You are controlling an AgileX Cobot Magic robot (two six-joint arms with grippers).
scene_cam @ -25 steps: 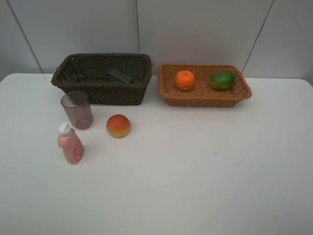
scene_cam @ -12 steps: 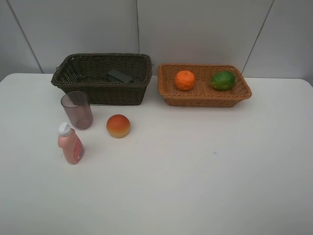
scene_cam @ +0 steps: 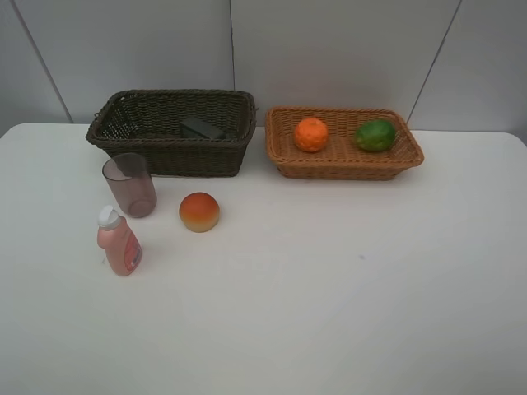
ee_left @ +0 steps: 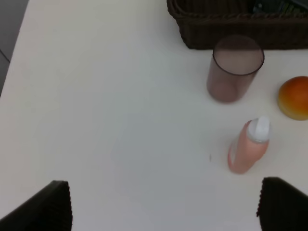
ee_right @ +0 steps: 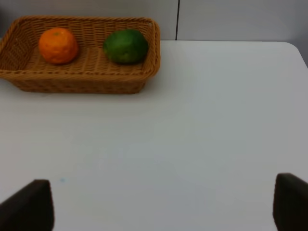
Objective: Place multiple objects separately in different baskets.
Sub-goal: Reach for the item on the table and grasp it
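Note:
The dark brown basket [scene_cam: 123,132] stands at the back left with the black bottle [scene_cam: 201,127] lying inside. Beside it, the light tan basket [scene_cam: 338,163] holds the orange [scene_cam: 311,134] and the green fruit [scene_cam: 375,135]. On the table in front of the dark basket are the purplish cup [scene_cam: 130,184], the red-yellow peach [scene_cam: 199,211] and the pink bottle [scene_cam: 118,241] with its white cap. Neither arm shows in the high view. My left gripper [ee_left: 163,204] is open, hanging over bare table short of the pink bottle [ee_left: 249,146]. My right gripper [ee_right: 163,204] is open too, well back from the tan basket [ee_right: 82,79].
The white table [scene_cam: 329,288] runs wide in front of the baskets. A grey panelled wall [scene_cam: 329,49] rises right behind them. The table's left edge [ee_left: 14,53] shows in the left wrist view.

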